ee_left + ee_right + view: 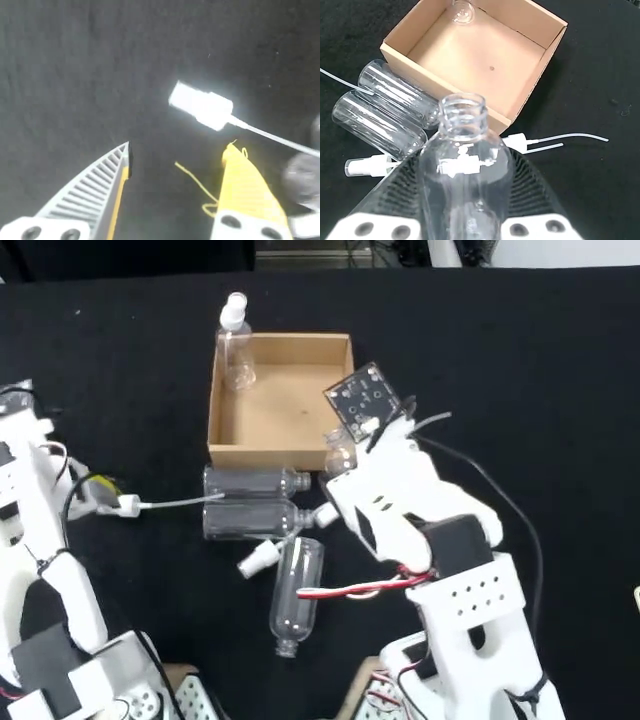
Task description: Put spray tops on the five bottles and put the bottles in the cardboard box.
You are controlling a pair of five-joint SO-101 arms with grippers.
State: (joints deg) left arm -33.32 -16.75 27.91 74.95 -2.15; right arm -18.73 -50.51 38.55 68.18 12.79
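Note:
My right gripper (466, 172) is shut on a clear open-necked bottle (464, 145), held upright by the cardboard box's (225, 445) front right corner. A capped bottle (235, 335) stands in the box's far left corner. Two uncapped bottles (250, 483) (248, 521) lie side by side before the box, and a third bottle (296, 595) lies nearer the arms. My left gripper (179, 146) is open over the cloth, just short of a white spray top (202, 106) whose tube runs toward the lying bottles. Another spray top (258, 560) lies beside the third bottle.
Black cloth covers the table (520, 360). In the right wrist view, two more spray tops (520, 142) with long tubes lie by the box's corner. The right arm's body (450, 560) stands over the near right area. A yellow thread (192, 182) trails from the left gripper's finger.

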